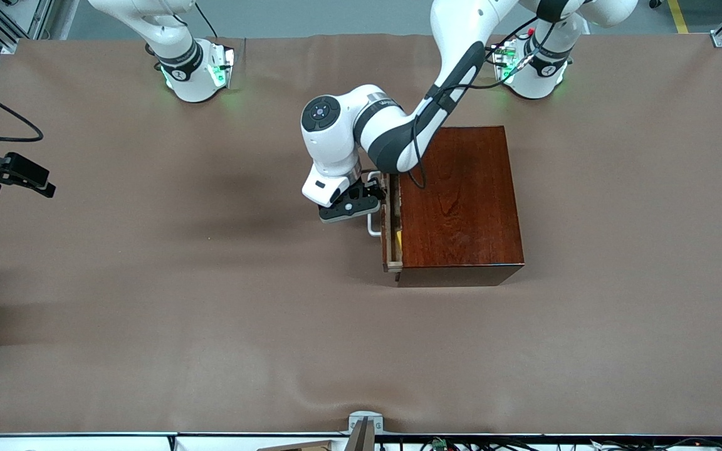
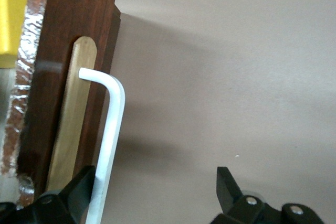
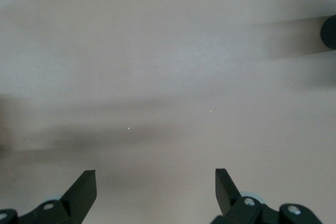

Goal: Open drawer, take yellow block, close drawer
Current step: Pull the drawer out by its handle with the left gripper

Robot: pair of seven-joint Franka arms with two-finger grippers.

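Observation:
The mahogany box [image 1: 461, 200] stands mid-table. Its drawer [image 1: 391, 219] is pulled out a small way, with the pale-wood tray showing as a thin strip. A sliver of the yellow block [image 1: 398, 238] shows in the gap, and it also shows in the left wrist view [image 2: 10, 19]. My left gripper [image 1: 367, 199] is open at the white handle [image 1: 373, 228]. In the left wrist view the handle [image 2: 113, 124] runs just inside one finger [image 2: 79, 192], while the other finger [image 2: 227, 187] stands well apart. My right gripper [image 3: 156, 182] is open and empty over bare table.
The brown table cloth [image 1: 210, 313] has shallow wrinkles near the front camera. My right hand [image 1: 19, 172] waits at the right arm's end of the table. A small metal bracket [image 1: 364, 423] sits at the table edge nearest the front camera.

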